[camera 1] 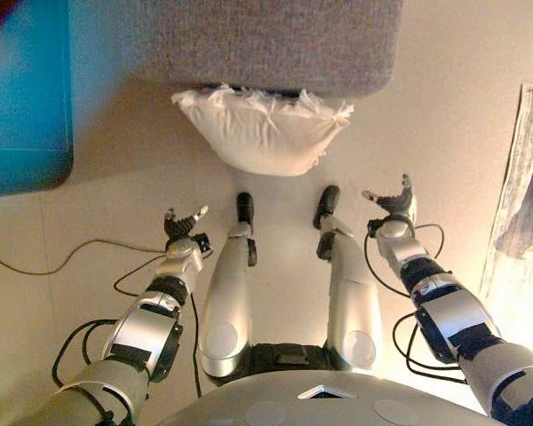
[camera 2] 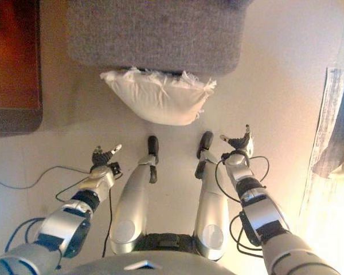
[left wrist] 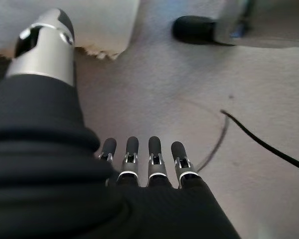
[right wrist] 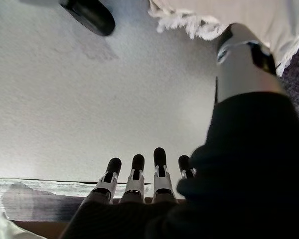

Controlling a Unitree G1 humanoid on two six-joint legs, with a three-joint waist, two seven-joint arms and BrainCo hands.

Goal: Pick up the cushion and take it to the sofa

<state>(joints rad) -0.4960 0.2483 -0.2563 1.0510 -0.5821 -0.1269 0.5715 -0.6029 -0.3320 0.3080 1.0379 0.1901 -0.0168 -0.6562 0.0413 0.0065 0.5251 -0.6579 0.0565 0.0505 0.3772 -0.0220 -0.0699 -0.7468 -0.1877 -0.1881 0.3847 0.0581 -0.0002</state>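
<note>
A white cushion (camera 1: 258, 133) with a frayed fringe lies on the pale floor, its far side against the front of the grey sofa (camera 1: 275, 44). My left hand (camera 1: 185, 226) hovers over the floor, nearer than the cushion and to its left, fingers straight and empty. My right hand (camera 1: 393, 206) is held the same way to the cushion's right, open and holding nothing. The left wrist view shows the cushion (left wrist: 99, 20) past the thumb, beyond my left hand (left wrist: 139, 159). In the right wrist view the cushion's fringe (right wrist: 189, 22) lies beyond my right hand (right wrist: 139, 174).
A blue flat-topped piece of furniture (camera 1: 27, 89) stands at the far left. A pale rug or cloth (camera 1: 524, 177) with a frayed edge lies along the right side. Bare floor stretches between my hands and the cushion.
</note>
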